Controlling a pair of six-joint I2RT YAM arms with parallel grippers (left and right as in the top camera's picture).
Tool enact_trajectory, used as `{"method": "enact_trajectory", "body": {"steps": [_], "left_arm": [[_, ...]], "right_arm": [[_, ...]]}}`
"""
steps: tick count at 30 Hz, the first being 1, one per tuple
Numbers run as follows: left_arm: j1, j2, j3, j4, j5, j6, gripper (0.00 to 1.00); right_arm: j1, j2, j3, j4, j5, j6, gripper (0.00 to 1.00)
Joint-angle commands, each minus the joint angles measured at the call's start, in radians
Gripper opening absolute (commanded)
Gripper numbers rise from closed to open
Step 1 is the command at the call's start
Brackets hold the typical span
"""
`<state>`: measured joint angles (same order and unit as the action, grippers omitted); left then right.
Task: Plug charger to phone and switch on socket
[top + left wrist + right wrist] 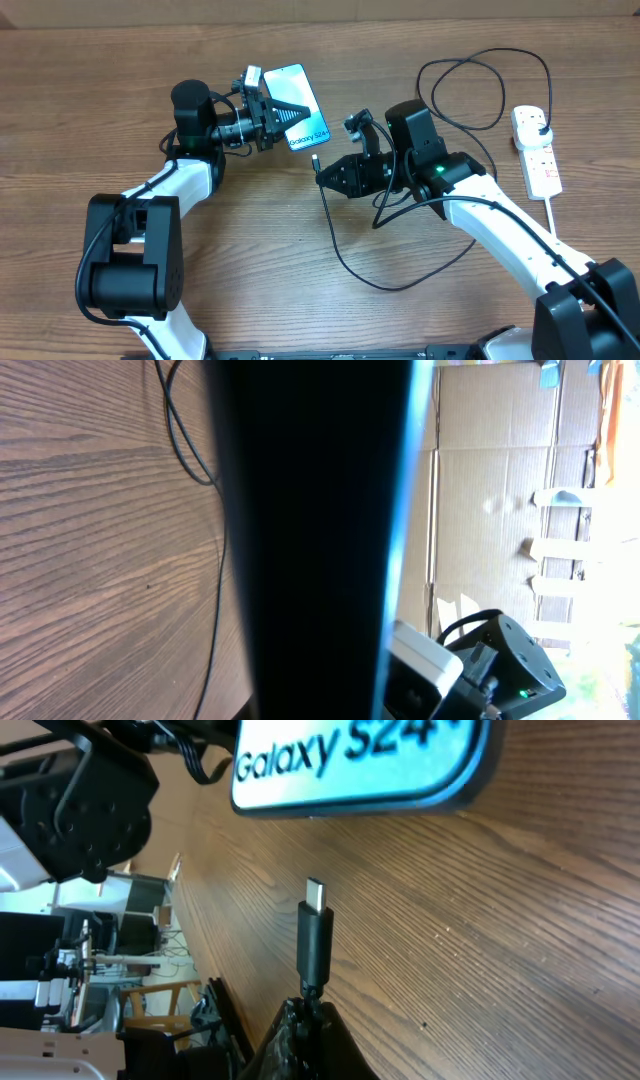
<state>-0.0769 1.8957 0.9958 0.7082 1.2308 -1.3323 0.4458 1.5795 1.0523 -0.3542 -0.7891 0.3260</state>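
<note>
The phone [300, 85] has a light blue screen and is held in my left gripper [291, 112], which is shut on its side. In the left wrist view the phone [310, 540] is a dark band seen edge-on. My right gripper [325, 177] is shut on the charger just behind its small connector tip [316, 160]. In the right wrist view the connector [315, 940] sticks out of the shut gripper [312, 1012] and points at the phone's bottom edge [360, 765], with a short gap between them. The white socket [541, 160] lies at the far right with the charger's black plug [537, 124] in it.
The black cable [345, 262] loops across the table in front of my right arm, and another loop [480, 90] runs back toward the socket. The socket's thick white cord [551, 215] trails to the front. Cardboard boxes [500, 460] stand beyond the table.
</note>
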Motion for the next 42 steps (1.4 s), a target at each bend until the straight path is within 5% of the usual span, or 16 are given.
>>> {"method": "enact_trajectory", "body": {"steps": [1, 42], "left_arm": [[0.003, -0.026, 0.020, 0.014, 0.024, 0.001, 0.04], [-0.020, -0.026, 0.020, 0.015, 0.060, 0.012, 0.04]], "right_arm": [[-0.001, 0.002, -0.004, 0.030, -0.026, 0.019, 0.04], [-0.023, 0.008, -0.004, 0.032, 0.007, 0.019, 0.04]]}}
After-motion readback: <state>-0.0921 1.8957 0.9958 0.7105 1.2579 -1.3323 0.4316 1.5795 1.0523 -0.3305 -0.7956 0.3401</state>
